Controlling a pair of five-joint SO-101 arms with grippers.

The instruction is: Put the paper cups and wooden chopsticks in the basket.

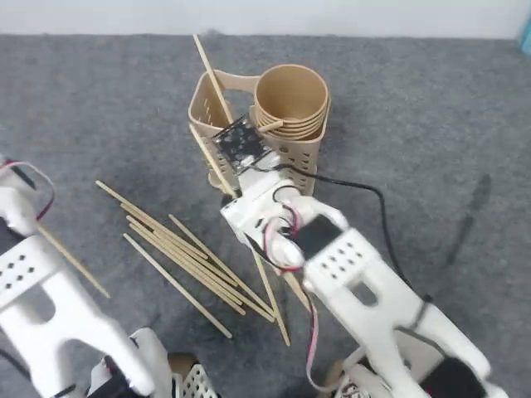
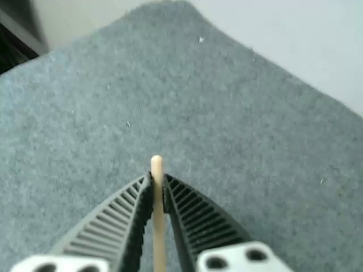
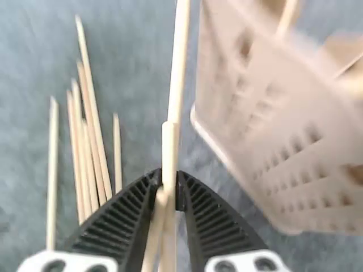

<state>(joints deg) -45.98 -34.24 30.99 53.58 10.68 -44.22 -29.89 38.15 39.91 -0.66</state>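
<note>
Overhead we see tan cups point(image 1: 290, 101) nested in the basket point(image 1: 202, 104), loose chopsticks point(image 1: 187, 255) beside it. Wrist views add: left gripper point(image 2: 157, 180) pinches one pale stick point(image 2: 157, 167); right gripper point(image 3: 168, 175) pinches sticks point(image 3: 180, 68) near the basket.

Looks like a robotics lab bench: grey felt mat point(image 1: 83, 108) under white arms point(image 1: 373, 307) with exposed wiring point(image 1: 274, 240).
</note>
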